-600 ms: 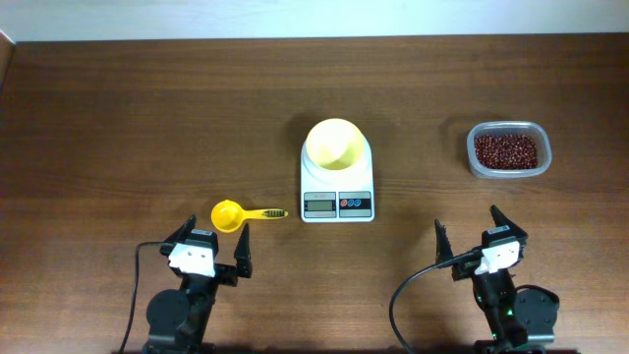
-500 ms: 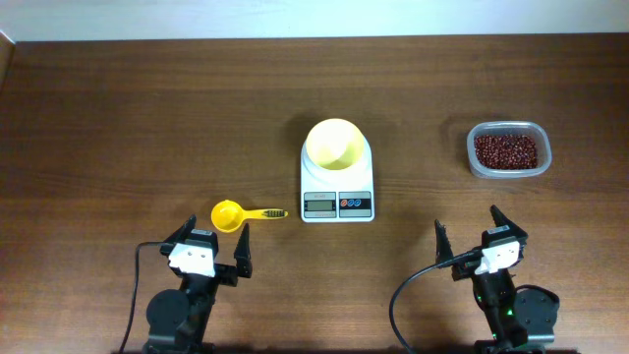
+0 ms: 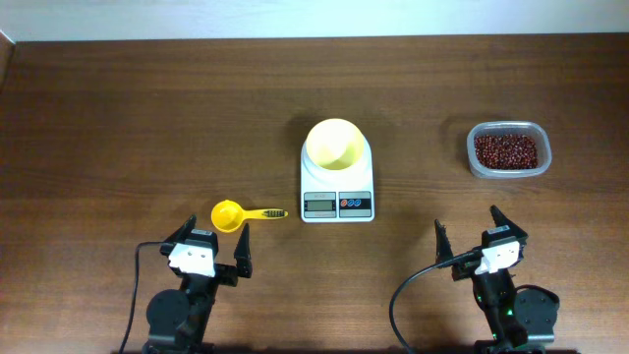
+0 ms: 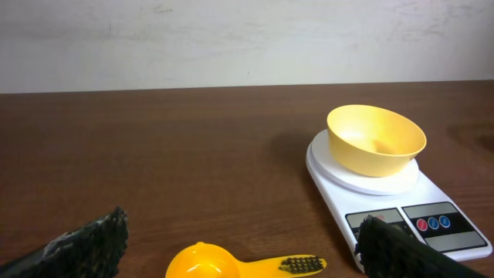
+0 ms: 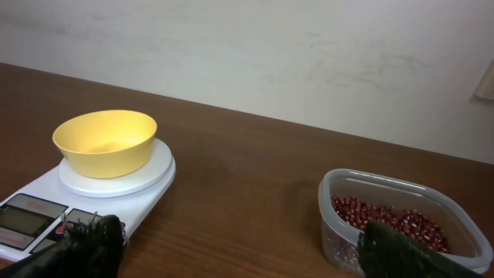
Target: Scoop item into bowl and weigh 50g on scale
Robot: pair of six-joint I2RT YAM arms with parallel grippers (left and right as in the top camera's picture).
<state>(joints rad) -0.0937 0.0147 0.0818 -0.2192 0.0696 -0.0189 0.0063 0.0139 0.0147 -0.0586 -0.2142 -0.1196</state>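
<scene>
The bowl (image 3: 335, 144) sits on the scale (image 3: 337, 204) at the middle of the worktop (image 3: 147, 118). A tub (image 3: 471, 157) of beans (image 3: 506, 150) lies toward the right edge. At the near edge, the left gripper (image 3: 214, 236) and right gripper (image 3: 467, 220) gape empty, with a scoop (image 3: 228, 215) just beyond the left one.

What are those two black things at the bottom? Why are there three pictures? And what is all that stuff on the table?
Those are two robot arms, and each one ends in two fingers for grabbing. One picture looks straight down from above the table. The other two come from little cameras on the arms' wrists, so the dark shapes in their bottom corners are the left fingers and the right fingers. On the table a white scale carries an empty yellow bowl. A yellow scoop lies just in front of the left arm. A clear tub of red beans sits further out on the right arm's side. Both pairs of fingers are open and hold nothing.
</scene>
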